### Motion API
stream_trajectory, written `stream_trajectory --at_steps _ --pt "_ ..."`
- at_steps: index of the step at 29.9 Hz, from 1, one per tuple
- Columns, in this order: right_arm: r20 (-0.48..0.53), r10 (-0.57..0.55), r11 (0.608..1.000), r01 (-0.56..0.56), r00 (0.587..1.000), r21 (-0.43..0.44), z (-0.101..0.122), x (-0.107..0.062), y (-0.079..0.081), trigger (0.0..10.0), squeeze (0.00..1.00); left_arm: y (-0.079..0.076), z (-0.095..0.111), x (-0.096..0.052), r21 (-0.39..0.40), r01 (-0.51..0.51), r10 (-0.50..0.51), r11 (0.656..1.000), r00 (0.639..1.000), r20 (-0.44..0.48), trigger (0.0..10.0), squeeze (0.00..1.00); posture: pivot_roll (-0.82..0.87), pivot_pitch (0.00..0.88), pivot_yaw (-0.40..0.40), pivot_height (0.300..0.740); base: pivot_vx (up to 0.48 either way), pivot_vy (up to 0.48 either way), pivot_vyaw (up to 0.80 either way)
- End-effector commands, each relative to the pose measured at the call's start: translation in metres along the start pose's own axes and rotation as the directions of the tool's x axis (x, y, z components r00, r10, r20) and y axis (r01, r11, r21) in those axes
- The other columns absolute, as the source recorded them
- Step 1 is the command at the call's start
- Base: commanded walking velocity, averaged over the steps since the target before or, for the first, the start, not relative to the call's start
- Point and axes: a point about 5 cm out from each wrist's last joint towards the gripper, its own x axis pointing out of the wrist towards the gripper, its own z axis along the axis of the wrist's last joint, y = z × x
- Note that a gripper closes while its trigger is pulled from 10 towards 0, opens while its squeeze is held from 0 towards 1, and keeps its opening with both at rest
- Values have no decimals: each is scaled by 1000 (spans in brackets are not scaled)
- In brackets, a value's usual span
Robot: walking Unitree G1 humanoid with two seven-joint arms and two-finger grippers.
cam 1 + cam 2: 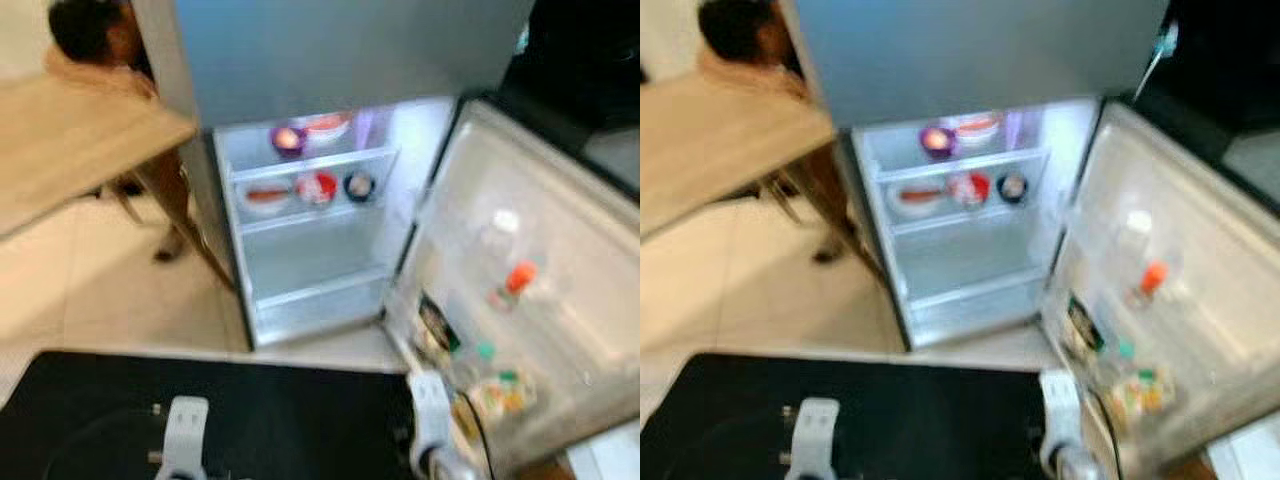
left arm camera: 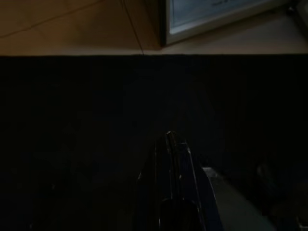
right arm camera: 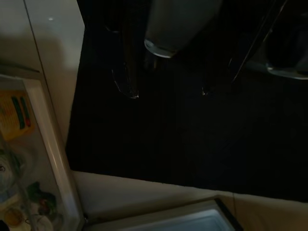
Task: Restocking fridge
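Fridge (image 1: 330,230) open at 12 o'clock, door (image 1: 540,300) at 2; both grippers' finger state: cannot tell.

Open fridge (image 1: 330,250) stands on pale tiled floor (image 1: 120,290). Top shelf (image 1: 315,160) carries a purple bowl (image 1: 288,139) and a white dish (image 1: 328,125). Second shelf (image 1: 310,212) carries a white plate (image 1: 266,195), a red bowl (image 1: 317,187) and a dark bowl (image 1: 359,185). Lower shelf (image 1: 320,287) bare.

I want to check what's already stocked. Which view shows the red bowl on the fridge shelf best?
The left eye view: the red bowl sits on the middle shelf between two other dishes, though blurred. The right eye view shows it equally blurred. The wrist views catch just the fridge's bottom edge and part of the open door with its packages.
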Motion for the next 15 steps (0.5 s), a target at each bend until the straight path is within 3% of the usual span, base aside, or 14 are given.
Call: stream_trajectory --at_steps 1,6,15 --pt "-7 -1 1000 1 1000 11 -4 -1 0 10000 0 1 1 1 11 4 -4 1000 1000 -4 10000 0 -116 92 -29 740 0 0 0" --pt "-7 0 1000 0 1000 21 -5 -2 -1 10000 0 0 1 1 16 7 -7 1000 1000 -2 10000 0 -116 93 -27 740 0 0 -93" --pt "-7 -1 1000 1 1000 20 -6 -2 0 10000 0 2 3 2 27 6 -6 1000 1000 -3 10000 0 -115 93 -25 740 0 0 -800"
